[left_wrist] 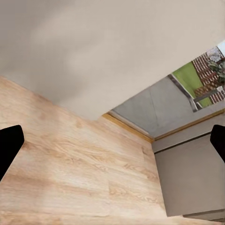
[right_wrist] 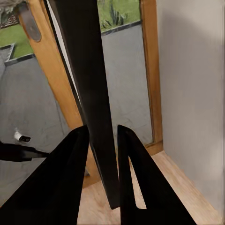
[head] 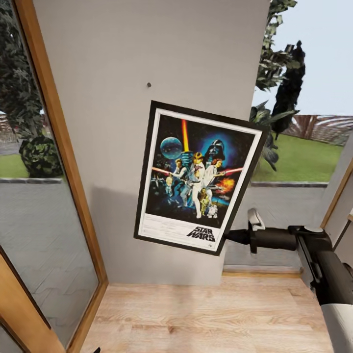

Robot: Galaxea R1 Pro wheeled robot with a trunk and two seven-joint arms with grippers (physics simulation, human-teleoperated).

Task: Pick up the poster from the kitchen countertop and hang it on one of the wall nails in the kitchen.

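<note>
The poster [head: 196,176], a framed Star Wars print, hangs tilted in front of the grey wall [head: 113,44], its top leaning right. My right gripper [head: 230,237] is shut on the poster's lower right edge, coming in from the right. A small dark nail [head: 148,85] sticks out of the wall just above and left of the poster's top left corner. Seen edge-on in the right wrist view, the poster [right_wrist: 89,70] is a dark strip clamped by the right gripper [right_wrist: 103,130]. My left gripper [left_wrist: 112,143] is open over the floor, holding nothing. The kitchen countertop is out of view.
A wood-framed glass door [head: 63,147] flanks the wall on the left, and a window [head: 294,162] onto a garden lies on the right. Light wooden floor [head: 206,314] runs below. A grey cabinet side [left_wrist: 192,183] stands near the left gripper.
</note>
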